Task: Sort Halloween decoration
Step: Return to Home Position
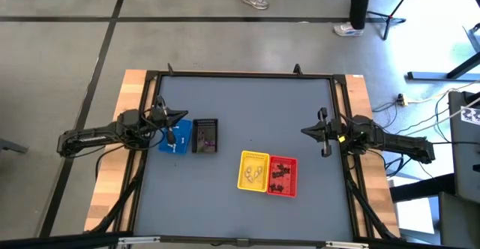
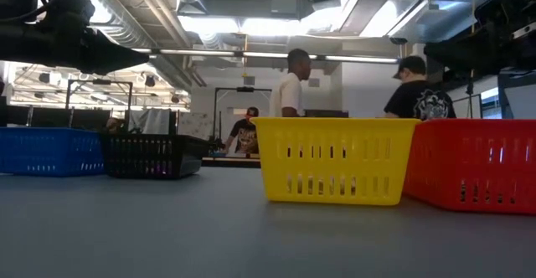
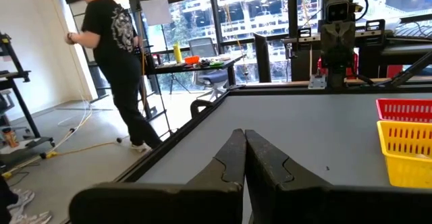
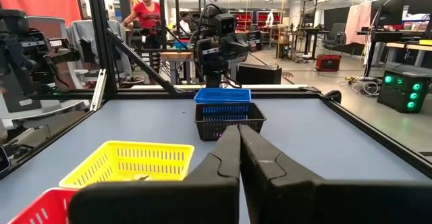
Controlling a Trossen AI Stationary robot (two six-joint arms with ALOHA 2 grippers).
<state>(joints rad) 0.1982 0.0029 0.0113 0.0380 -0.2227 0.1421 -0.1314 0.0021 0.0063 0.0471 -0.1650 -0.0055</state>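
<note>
**Both arms up, trinkets binned**

My left gripper (image 1: 182, 116), fingers pressed together, hangs over the blue basket (image 1: 171, 148), black basket (image 1: 205, 121) just beside. Trinkets (image 1: 253, 174) sit in the yellow basket (image 1: 253, 154) and red basket (image 1: 294, 178), nearer my right gripper (image 1: 304, 131), squeezed closed too.

Soft, even overhead light lay on the grey table (image 1: 247, 106) in the high view, and no hard shadows showed. Down low, the ceiling strip lights (image 2: 251, 27) blazed white across the top of the frame, and the arm (image 2: 75, 48) at upper left went to black silhouette. From the left wrist, daylight poured through the windows (image 3: 256, 8) at top centre and washed them pale, while the left gripper (image 3: 244, 133) sat dark at the bottom against a faint tabletop sheen.
</note>
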